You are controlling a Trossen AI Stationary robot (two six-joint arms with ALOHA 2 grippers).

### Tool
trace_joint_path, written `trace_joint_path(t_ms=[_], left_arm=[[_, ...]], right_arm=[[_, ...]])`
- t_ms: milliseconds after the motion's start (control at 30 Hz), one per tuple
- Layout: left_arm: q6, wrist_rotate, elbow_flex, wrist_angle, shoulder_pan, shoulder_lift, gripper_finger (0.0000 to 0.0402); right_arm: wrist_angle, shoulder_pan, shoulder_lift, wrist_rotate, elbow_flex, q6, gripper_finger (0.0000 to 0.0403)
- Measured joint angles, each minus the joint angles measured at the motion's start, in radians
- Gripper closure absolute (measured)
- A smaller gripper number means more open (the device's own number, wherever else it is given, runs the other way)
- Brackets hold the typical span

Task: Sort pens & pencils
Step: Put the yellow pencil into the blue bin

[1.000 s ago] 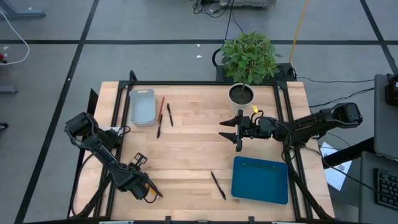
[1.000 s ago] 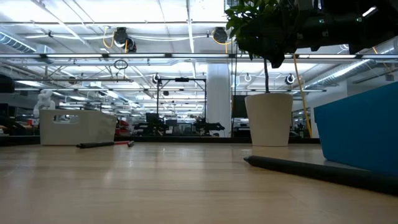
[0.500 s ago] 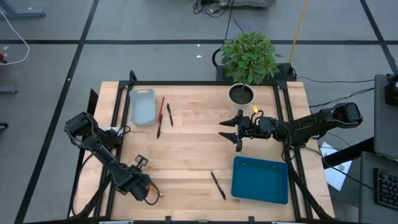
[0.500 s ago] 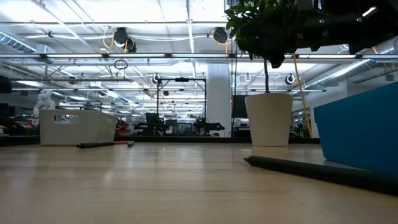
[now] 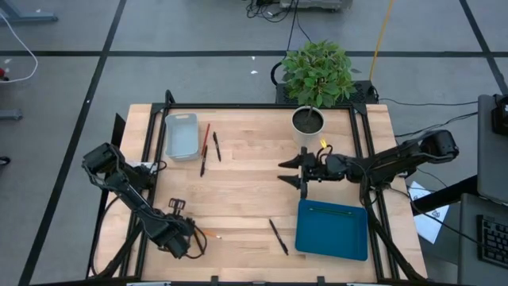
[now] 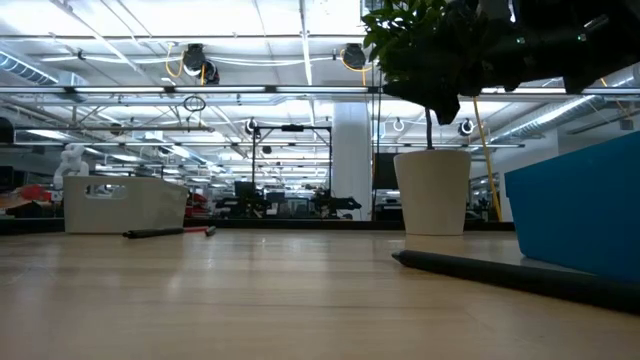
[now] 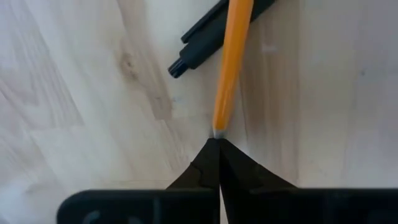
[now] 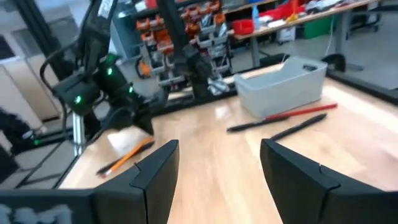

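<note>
The sort looks barely begun. On the high view, a thin green pencil [image 5: 332, 210] lies inside the blue tray [image 5: 333, 237] at about 4 o'clock on the counter [image 5: 246, 191], the only piece that seems filed. The pale grey bin [image 5: 182, 137] at 10 o'clock shows nothing inside that can be made out.

Still loose: a red pencil [image 5: 205, 142] and two black pens, one [image 5: 216, 146] just beside it toward the centre and another [image 5: 202, 168] at its lower end, all lying close to the bin's inner side. Another black pen [image 5: 278, 236] lies at 6 o'clock, near the tray's edge but outside it. An orange pencil [image 7: 232, 62] rests on the counter by the 7 o'clock corner, with a further dark pen [image 7: 214, 34] crossing under or beside it.

The left pincer [image 7: 216, 144] is clenched, its tips meeting right at the end of that orange pencil. Whether it nips the tip or merely touches it cannot be told. The right pincer [image 8: 217, 165] hovers released, jaws about half open and empty, above the counter at about 3 o'clock, facing across toward the bin.

A potted plant [image 5: 316, 79] stands at 1 o'clock, close behind the right arm. Its leaves overhang that corner and could crowd a reach there. The tray's wall stands close to the 6 o'clock pen, which my guess says leaves tight room for fingers on that side.
</note>
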Motion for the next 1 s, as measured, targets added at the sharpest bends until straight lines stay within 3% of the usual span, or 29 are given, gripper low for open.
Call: trace_joint_path(t_ms=[600,1000], left_arm=[[-0.337,-0.047,-0.001,0.052,0.000,0.000,0.0400],[-0.459,-0.121,-0.001,0.064,0.001,0.002,0.0400]], right_arm=[[0.050,0.079,0.069,0.001,0.000,-0.003,0.0188],[0.050,0.122,0.069,0.002,0.000,-0.001,0.0188]])
